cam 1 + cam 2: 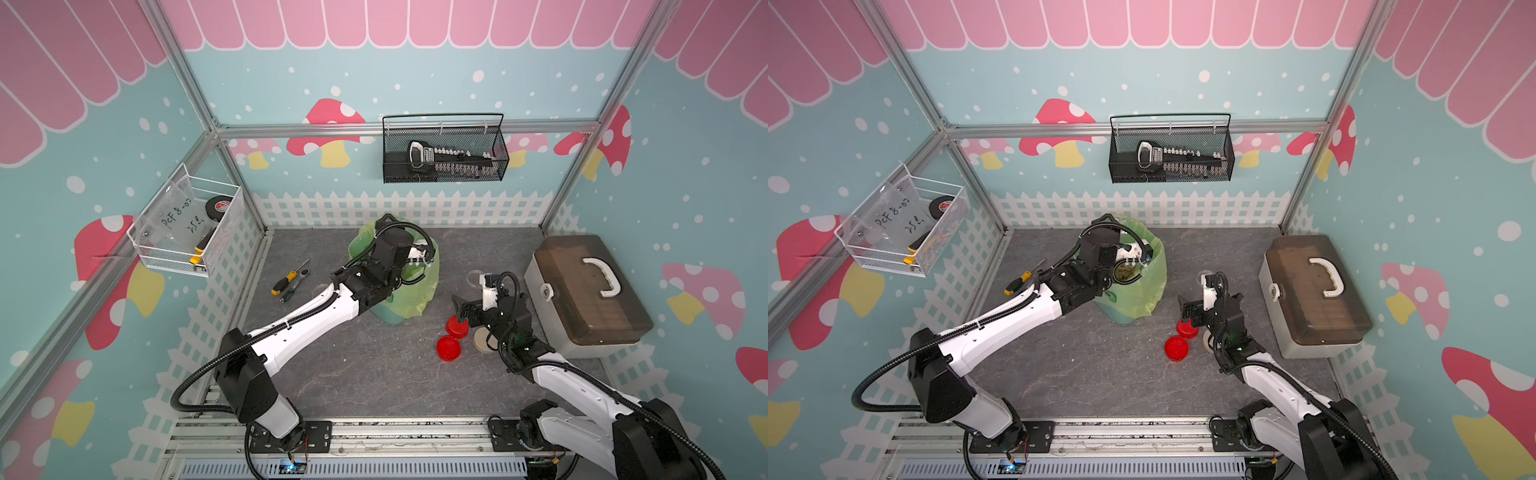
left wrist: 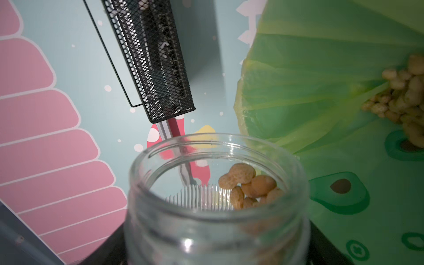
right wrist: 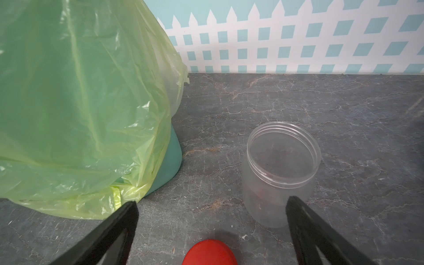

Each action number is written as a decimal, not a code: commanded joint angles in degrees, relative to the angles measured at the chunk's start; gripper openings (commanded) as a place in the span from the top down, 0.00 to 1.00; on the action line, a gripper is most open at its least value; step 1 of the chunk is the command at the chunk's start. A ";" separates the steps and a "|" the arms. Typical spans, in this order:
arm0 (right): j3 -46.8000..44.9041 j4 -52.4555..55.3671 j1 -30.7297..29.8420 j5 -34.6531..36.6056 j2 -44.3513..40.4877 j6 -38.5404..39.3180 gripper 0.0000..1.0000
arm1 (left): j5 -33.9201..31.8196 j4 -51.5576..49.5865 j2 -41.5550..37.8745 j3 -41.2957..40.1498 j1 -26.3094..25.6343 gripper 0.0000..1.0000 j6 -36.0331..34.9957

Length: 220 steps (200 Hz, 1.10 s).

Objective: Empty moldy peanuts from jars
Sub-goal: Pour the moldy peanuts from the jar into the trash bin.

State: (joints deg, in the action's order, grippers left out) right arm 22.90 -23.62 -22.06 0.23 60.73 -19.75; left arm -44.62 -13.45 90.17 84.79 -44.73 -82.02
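A screwdriver and a ratchet wrench lie on the grey worktop (image 1: 374, 374) at far left, below a white wire basket (image 1: 187, 224) on the side wall.

Next right, the left arm reaches over the bin (image 1: 419, 291), lined with a green bag, at back centre of the worktop. Above the bin mouth the left tool (image 1: 417, 258) is clamped on the held jar (image 2: 206, 229). Its fingers are barely seen in the wrist view, and the jar fills the lower frame. This jar is clear with its lid off, and a few moldy peanuts (image 2: 247, 185) are bunched inside on the side nearest the bag. A bigger peanut pile (image 2: 403, 98) lies in the bag. On the back wall above the bin hangs a black mesh basket (image 1: 444, 149).

Right of the bin and nearer the front, two red lids (image 1: 457, 327) sit side by side on the worktop. Just beside them is a beige lid (image 1: 484, 343), partly under the right arm. Over the red lids hovers the right tool (image 3: 211, 204), jaws spread wide, nothing in them. One empty jar (image 3: 280, 174) stands upright, lid off, just beyond it near one finger; whether they touch, cannot tell.

Far right is the toolbox (image 1: 586, 291), lid closed, white handle up.
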 commanded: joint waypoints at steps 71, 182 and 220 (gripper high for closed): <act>-0.59 -1.07 0.37 0.23 -0.74 -0.07 0.01 | 37.50 -19.22 -10.49 10.37 6.42 0.79 51.95; 18.36 12.72 1.62 -36.16 -3.23 -20.10 0.01 | 59.40 17.01 -28.19 -25.61 7.08 0.75 80.04; 23.96 8.25 2.56 -49.06 -0.61 -31.21 0.01 | 60.06 31.14 -31.50 -38.94 7.06 0.74 84.03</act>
State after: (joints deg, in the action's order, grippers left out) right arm 44.31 -13.06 -20.10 -35.35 58.19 -40.47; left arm 12.93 3.14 60.49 49.04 -37.89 -3.53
